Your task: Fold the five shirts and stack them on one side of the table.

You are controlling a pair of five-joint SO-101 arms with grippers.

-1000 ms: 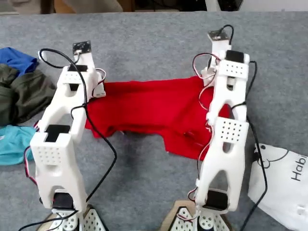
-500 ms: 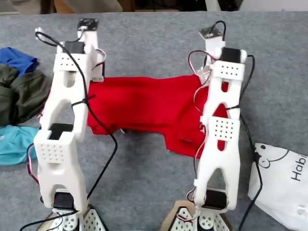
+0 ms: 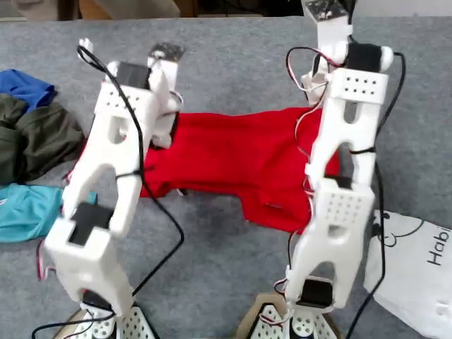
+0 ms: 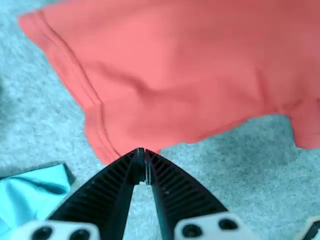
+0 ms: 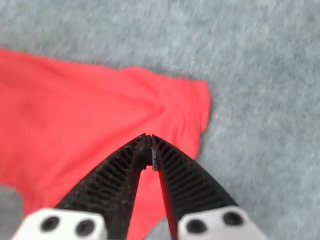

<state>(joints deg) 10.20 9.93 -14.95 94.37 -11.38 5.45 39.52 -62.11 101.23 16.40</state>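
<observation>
Your red shirt (image 3: 233,166) lies spread on the grey counter (image 3: 233,63) between the two arms. Its long axis runs side to side, so each end falls to one arm. Your left hand (image 4: 141,159) hangs with its tips pressed together, holding nothing, right at the hemmed edge on the side nearest the teal shirt (image 4: 30,187). Your right hand (image 5: 149,145) is likewise closed and empty, over the opposite end, just inside the sleeve corner. Neither hand is nearer the middle. I judge the fold needs both ends gripped, so open both hands before lowering.
</observation>
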